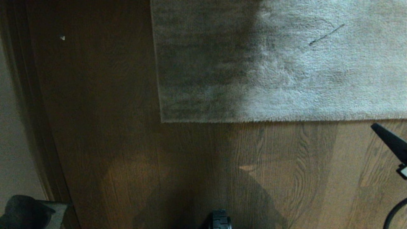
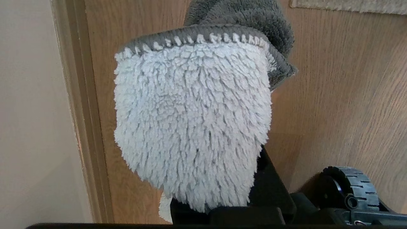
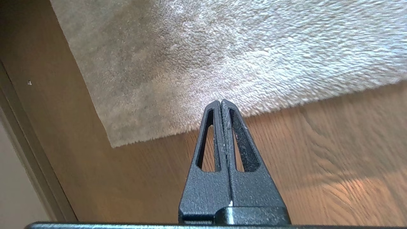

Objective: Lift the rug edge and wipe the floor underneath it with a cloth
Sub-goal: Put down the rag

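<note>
Floor [image 1: 127, 159], wood planks. Rug edge [image 1: 254, 120] lies flat on it, corner at centre-left. Cloth [image 2: 190, 127] clamped in left gripper [image 2: 222, 203], low by the wall. Right gripper [image 3: 221, 103] closed tight, empty, above the floor nr the edge.

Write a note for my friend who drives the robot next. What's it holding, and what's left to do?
Left gripper: shut on the cloth, parked low by the wall.
Right gripper: shut, empty, above the floor near the rug edge.
Rug edge lies flat on the floor.
Done: cloth is in hand.
Left: open the right gripper, lift the rug edge, wipe the floor underneath.
</note>
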